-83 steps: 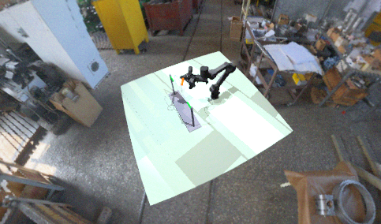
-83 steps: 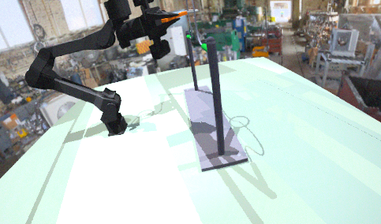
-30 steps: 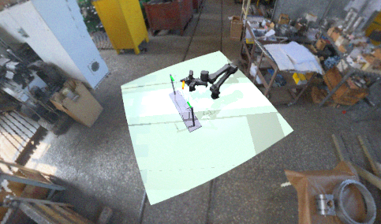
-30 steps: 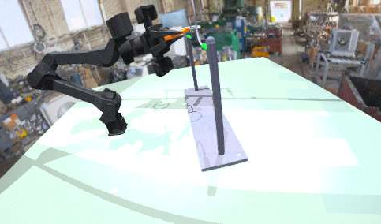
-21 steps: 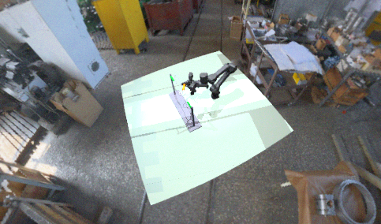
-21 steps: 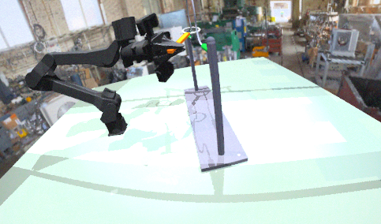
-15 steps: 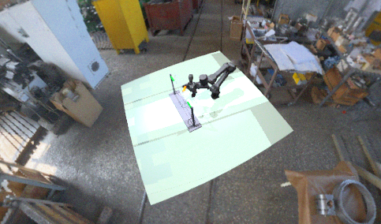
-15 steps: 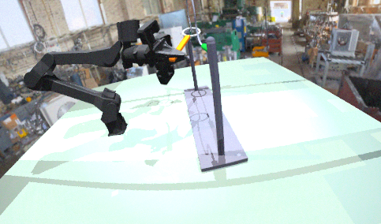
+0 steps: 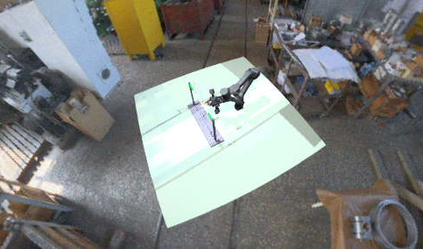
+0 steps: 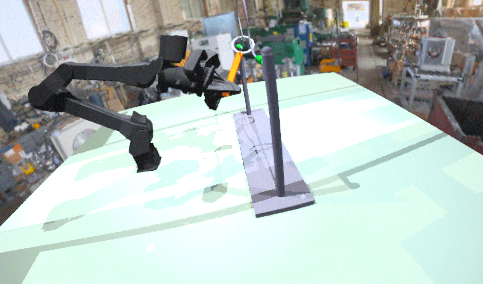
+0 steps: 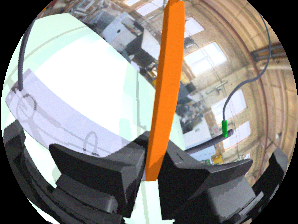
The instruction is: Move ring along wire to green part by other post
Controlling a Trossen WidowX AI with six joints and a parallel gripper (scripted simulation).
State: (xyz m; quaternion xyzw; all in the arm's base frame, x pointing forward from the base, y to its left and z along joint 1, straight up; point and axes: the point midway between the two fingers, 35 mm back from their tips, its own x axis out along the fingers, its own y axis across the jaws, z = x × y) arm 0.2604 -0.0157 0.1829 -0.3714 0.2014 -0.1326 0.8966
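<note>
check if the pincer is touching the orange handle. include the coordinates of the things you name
Touching: the wrist view shows the orange handle [image 10: 235, 67] [image 11: 169, 85] clamped between both fingers of the pincer [image 9: 207, 103] [image 10: 234, 90] [image 11: 152, 135].

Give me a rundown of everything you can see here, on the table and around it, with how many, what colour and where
Table: one, pale green, centre
Base plate: one, lilac, on the table
Posts: two, dark grey, one at each end of the plate
Wire's end parts: two, green, by the post tops
Ring: one, white, above the plate
Handle: one, orange, below the ring
Tall cabinet: one, yellow, behind the table
Cardboard box: one, brown, left of the table from above
Arm: one, black, beside the plate
Hand: one, black, closed on the handle
</note>
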